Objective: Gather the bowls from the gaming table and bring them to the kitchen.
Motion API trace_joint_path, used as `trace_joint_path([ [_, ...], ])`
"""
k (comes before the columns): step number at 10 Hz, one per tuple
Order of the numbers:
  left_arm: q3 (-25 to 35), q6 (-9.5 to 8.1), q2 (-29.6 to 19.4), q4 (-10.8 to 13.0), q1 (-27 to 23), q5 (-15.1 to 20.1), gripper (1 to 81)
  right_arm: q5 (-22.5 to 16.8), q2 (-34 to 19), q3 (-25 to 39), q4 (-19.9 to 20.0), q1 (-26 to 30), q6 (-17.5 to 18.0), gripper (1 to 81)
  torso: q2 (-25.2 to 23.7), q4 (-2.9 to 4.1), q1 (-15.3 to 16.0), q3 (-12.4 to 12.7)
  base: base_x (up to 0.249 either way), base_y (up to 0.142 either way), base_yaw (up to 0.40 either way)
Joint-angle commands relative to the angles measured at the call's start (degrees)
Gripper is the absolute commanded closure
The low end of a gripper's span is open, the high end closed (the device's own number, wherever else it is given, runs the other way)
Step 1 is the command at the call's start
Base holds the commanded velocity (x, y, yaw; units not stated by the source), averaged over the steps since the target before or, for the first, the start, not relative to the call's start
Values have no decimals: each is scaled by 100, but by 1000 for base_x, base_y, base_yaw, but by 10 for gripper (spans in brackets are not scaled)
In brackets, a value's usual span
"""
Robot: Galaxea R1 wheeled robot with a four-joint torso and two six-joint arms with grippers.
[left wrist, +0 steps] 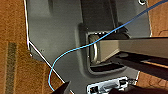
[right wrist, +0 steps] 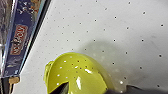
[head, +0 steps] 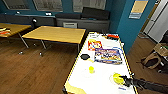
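The gaming table point(head: 100, 83) has a glossy white top with a yellow edge and runs away from me. A black bowl point(head: 85, 56) sits near its left edge. A yellow bowl point(head: 117, 78) stands near the front right corner, and it looms large on the speckled white top in the right wrist view point(right wrist: 77, 77). My right gripper point(head: 126, 81) reaches in from the right and sits at this bowl's rim. A small yellow thing point(head: 91, 69) rests mid-table, with a faint pale ring around it. My left gripper point(left wrist: 90, 91) hangs low beside the robot's grey base point(left wrist: 55, 37).
Two colourful board game boxes point(head: 108, 56) point(head: 94, 45) lie further along the table; one box's edge point(right wrist: 20, 37) is close to the yellow bowl. Plain yellow-wood tables point(head: 56, 33) stand to the left on the wooden floor. A blue wall and a doorway are on the right.
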Motion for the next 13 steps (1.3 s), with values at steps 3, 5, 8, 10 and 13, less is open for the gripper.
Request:
trace_joint_path([
  [3,11,40,-37,16,-98,405,10,-237,16,-303,97,763,19,10,2,0,0,0,0,0,0],
  [5,11,40,-37,16,-98,423,10,-237,34,-330,97,754,19,10,2,0,0,0,0,0,0],
  [8,11,31,-46,16,-98,432,10,-228,34,-382,97,666,19,10,2,0,0,0,0,0,0],
  [10,11,4,-90,8,-98,449,10,-193,26,-391,106,579,28,811,2,0,0,0,0,0,0],
  [13,11,-4,-134,-1,-98,449,10,-237,-124,-268,202,579,28,811,2,0,0,0,0,0,0],
])
